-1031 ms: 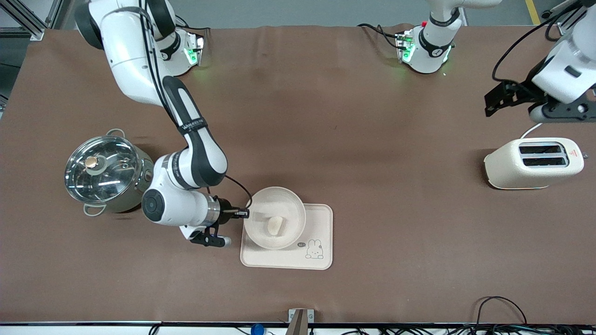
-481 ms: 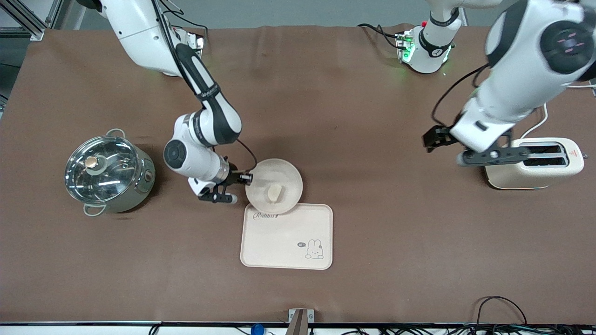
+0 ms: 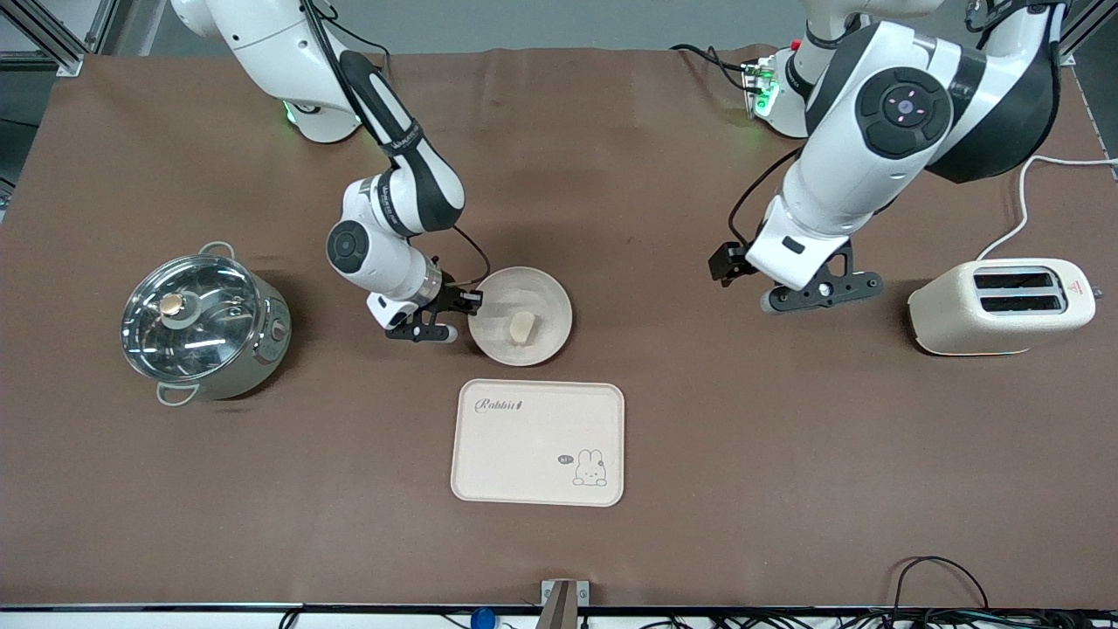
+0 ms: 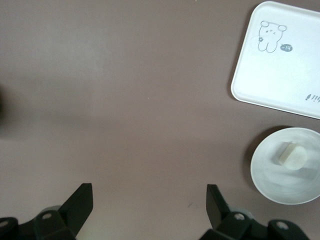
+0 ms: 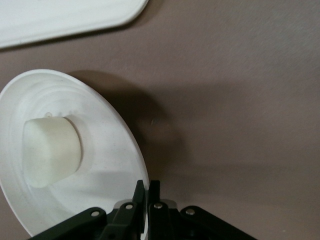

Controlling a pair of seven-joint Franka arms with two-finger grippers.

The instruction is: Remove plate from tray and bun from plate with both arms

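On the brown tabletop [image 3: 611, 218] in the front view, the plate [image 3: 521, 315] sat clear of the tray [image 3: 538, 442], farther from the camera than it, with the bun [image 3: 522, 327] lying in its middle. The right claw [image 3: 472, 303] was clamped on the plate's rim at the side toward the steel pot [image 3: 203, 323]. The left claw [image 3: 790, 284] hung over bare cloth between the plate and the toaster [image 3: 1001, 307], its fingers spread wide and holding nothing.

In the left wrist view, the left claw's two fingers [image 4: 80, 202] stood well apart above empty cloth, with the plate [image 4: 287, 172] and tray [image 4: 285, 62] off to one side.

In the right wrist view, the right claw [image 5: 146, 192] pinched the plate's rim [image 5: 127, 145], and the bun [image 5: 52, 150] rested in the dish.

The plate appeared to be off the tray, so that half looked done; the bun had not yet been lifted out, probably the free left arm's job.
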